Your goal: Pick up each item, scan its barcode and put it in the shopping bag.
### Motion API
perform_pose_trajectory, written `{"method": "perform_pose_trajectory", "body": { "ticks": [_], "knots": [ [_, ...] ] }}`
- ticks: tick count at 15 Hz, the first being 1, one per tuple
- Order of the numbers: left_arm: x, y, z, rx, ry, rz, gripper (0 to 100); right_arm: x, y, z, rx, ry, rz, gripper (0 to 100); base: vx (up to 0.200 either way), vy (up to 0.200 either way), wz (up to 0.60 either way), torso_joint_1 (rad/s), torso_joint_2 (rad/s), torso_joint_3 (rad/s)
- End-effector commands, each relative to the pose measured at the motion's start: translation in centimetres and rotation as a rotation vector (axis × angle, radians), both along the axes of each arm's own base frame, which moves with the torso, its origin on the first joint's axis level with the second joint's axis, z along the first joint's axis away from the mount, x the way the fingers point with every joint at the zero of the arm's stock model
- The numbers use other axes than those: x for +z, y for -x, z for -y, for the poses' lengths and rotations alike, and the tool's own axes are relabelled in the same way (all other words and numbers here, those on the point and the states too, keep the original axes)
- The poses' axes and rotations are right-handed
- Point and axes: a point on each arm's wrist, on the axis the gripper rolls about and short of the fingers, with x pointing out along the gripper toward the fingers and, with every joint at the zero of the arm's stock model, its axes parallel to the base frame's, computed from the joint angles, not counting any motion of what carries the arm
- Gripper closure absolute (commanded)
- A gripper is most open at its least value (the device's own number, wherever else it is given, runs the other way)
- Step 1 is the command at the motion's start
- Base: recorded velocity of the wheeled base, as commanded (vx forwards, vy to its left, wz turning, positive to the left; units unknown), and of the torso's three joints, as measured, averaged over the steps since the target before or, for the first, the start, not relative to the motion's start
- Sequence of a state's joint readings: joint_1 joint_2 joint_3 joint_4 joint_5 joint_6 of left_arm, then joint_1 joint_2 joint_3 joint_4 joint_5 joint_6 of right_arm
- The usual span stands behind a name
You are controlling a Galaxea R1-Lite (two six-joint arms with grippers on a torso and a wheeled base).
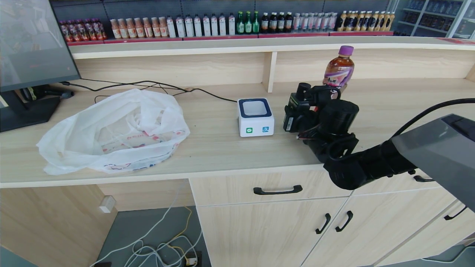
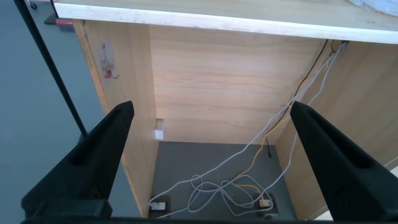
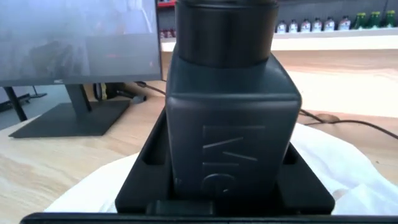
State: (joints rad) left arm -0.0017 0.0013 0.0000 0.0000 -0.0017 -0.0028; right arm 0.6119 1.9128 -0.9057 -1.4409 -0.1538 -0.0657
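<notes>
My right end effector [image 1: 301, 119] sits in the head view just right of the white barcode scanner [image 1: 255, 117]. It is pinched onto a dark square bottle [image 1: 294, 107] with a round black cap, which it holds upright. I cannot tell whether the bottle's base touches the bench [image 1: 222, 152]. The shopping bag [image 1: 111, 129] lies crumpled with its mouth open on the bench, left of the scanner and well apart from the held bottle. A purple-capped drink bottle [image 1: 338, 68] stands behind the arm, near the bench's back wall. A monitor [image 1: 33, 40] stands at the far left, and black cables [image 1: 148, 83] run along the bench behind the bag. Rows of bottles fill the shelf [image 1: 222, 36] in the background.

In the left wrist view, my left end effector [image 2: 211, 162] is spread wide, with one dark finger [image 2: 93, 168] on each side. It hangs below the bench edge [image 2: 217, 18] and faces the open bay under it, where white and yellow floor cables [image 2: 230, 186] lie coiled.

In the right wrist view, the dark square bottle [image 3: 230, 124] sits close up, with the black gripping fingers [image 3: 142, 171] pressed against its sides. Beyond it I see the white shopping bag [image 3: 348, 174] and the monitor [image 3: 74, 37] on its flat stand [image 3: 68, 118].
</notes>
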Motion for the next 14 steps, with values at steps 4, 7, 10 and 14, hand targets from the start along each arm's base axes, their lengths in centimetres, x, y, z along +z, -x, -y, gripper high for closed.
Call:
{"method": "perform_pose_trajectory", "body": {
  "ticks": [4,7,10,14],
  "knots": [
    [0.0,0.0,0.0,0.000,0.000,0.000,0,-1.3,-2.3,-4.7,-0.013,0.065,-0.048,100,0.000,0.000,0.00,0.000,0.00,0.000],
    [0.0,0.0,0.0,0.000,0.000,0.000,0,-2.7,-3.4,-6.4,-0.108,0.047,-0.100,100,0.000,0.000,0.00,0.000,0.00,0.000],
    [0.0,0.0,0.0,0.000,0.000,0.000,0,-3.3,-3.7,-6.4,-0.152,0.050,-0.124,100,0.000,0.000,0.00,0.000,0.00,0.000],
    [0.0,0.0,0.0,0.000,-0.012,0.000,0,-4.9,-4.0,-6.6,-0.181,0.067,-0.160,100,0.000,0.000,0.00,0.000,0.00,0.000]
  ]
}}
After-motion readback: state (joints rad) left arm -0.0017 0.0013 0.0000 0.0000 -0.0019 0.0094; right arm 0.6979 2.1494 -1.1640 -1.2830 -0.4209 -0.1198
